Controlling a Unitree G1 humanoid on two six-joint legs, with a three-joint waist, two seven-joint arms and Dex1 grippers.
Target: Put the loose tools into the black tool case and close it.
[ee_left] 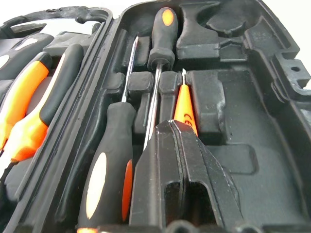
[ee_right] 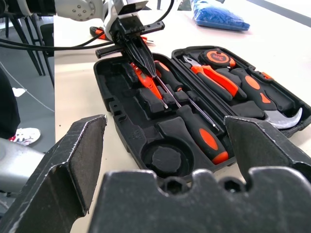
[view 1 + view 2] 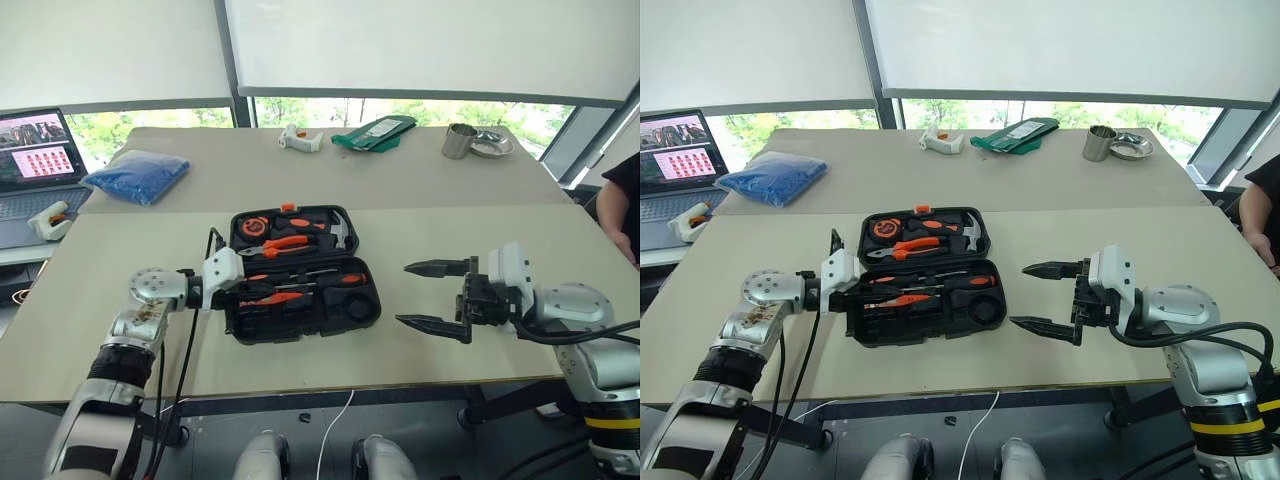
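Left end effector (image 2: pixel 138 51) closed over tester screwdriver (image 1: pixel 184 109) inside open tool case (image 3: pixel 300 318); right end effector (image 3: pixel 436 298) open. Case lid rigid, light; best pushed at rim.

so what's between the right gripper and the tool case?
Nothing: bare tabletop separates the open right gripper from the black tool case, seen in the left eye view.

You see the black tool case (image 3: pixel 300 300) in matt, moulded plastic with slightly scuffed slots. Inside it, the screwdrivers (image 2: pixel 194 124) have bright metal shafts and rubbery black-and-orange handles. Beyond the case, a metal cup (image 3: pixel 459 141) shines and the blue plastic bag (image 3: pixel 136 175) looks crinkled. The table (image 3: pixel 450 360) is smooth and matt.
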